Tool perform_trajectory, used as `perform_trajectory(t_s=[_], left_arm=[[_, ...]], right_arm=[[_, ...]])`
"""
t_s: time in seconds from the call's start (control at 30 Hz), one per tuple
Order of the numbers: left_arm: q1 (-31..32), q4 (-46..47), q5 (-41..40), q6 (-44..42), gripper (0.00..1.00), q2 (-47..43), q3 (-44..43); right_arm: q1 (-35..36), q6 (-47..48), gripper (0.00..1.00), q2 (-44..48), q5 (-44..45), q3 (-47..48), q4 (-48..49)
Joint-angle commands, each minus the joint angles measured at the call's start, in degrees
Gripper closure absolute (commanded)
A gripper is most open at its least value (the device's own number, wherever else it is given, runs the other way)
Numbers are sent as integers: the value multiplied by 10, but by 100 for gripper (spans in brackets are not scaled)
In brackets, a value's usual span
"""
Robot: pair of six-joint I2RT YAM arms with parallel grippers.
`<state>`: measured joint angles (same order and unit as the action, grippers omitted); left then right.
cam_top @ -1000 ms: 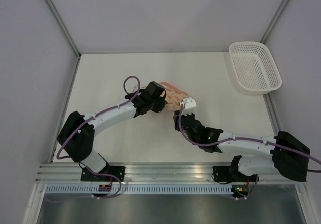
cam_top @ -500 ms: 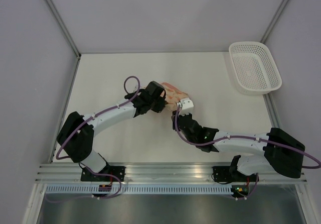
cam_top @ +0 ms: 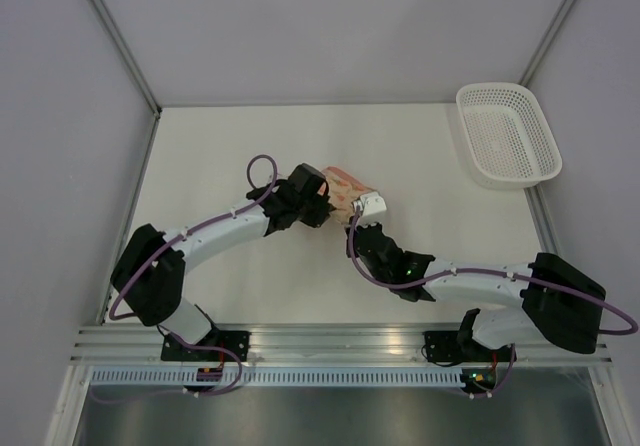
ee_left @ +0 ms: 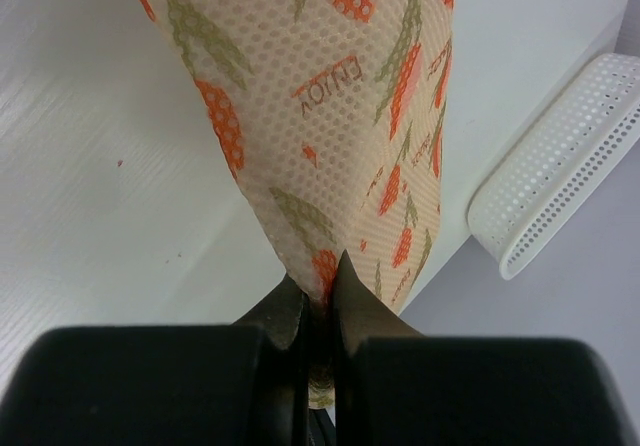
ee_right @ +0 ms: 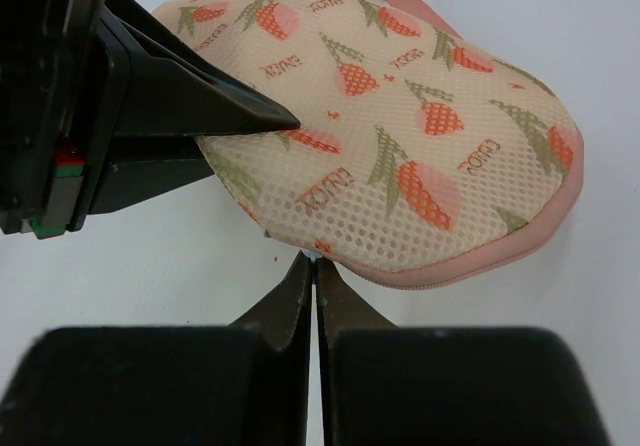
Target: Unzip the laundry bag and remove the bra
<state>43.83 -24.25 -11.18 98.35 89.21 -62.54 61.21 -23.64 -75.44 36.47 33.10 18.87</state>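
The laundry bag [cam_top: 347,182] is a cream mesh pouch with orange-pink motifs and pink zip trim, at mid-table. My left gripper [cam_top: 326,206] is shut on a pinch of the bag's fabric [ee_left: 330,96] at its left end, with the mesh squeezed between the fingertips [ee_left: 322,278]. My right gripper [cam_top: 353,217] is shut at the bag's near edge [ee_right: 400,136]. Its tips [ee_right: 314,260] meet at the pink zip trim, with a tiny metal bit, the zip pull, between them. The left fingers [ee_right: 200,116] show at the bag's left side. The zip looks closed. The bra is not in view.
A white plastic lattice basket [cam_top: 507,134] stands at the back right corner and also shows in the left wrist view [ee_left: 560,166]. Grey walls enclose the white table on three sides.
My right gripper has barely moved at the bag's near edge, and its arm has shifted only slightly. The left gripper still holds the bag, shifted slightly.
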Motion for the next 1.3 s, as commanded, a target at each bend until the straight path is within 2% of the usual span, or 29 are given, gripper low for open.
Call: perform_trajectory(t_s=[0.0, 0.67, 0.83, 1.07, 1.27], left_arm=[[0, 18, 20, 23, 98, -26, 9], [-8, 32, -8, -1, 98, -29, 18], [-22, 37, -4, -54, 98, -41, 24], [-72, 93, 55, -135, 98, -79, 115], [-87, 119, 87, -199, 98, -92, 156]], right_arm=[[-2, -4, 100, -6, 8, 7, 25], [-3, -19, 100, 110, 50, -30, -64], [-4, -29, 100, 124, 55, -31, -98], [-3, -51, 99, 144, 56, -42, -143], [-4, -58, 99, 145, 47, -50, -147]])
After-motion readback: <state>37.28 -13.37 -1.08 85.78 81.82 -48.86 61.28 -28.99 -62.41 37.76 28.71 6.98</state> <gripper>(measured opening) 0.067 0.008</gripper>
